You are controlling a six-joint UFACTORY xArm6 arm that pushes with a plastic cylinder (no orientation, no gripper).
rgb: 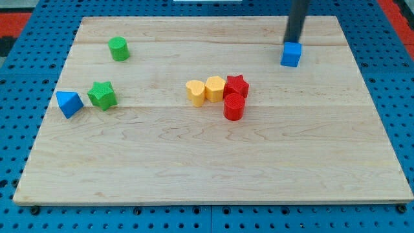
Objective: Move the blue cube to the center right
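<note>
The blue cube (291,55) sits on the wooden board (213,155) near the view's top right. My tip (294,41) is a dark rod that comes down from the view's top edge. Its lower end is right behind the cube's top edge, touching it or nearly so.
A green cylinder (119,49) stands at the top left. A blue triangular block (68,103) and a green star (102,95) lie at the left. Two yellow blocks (206,90), a red star (237,85) and a red cylinder (233,107) cluster at the centre.
</note>
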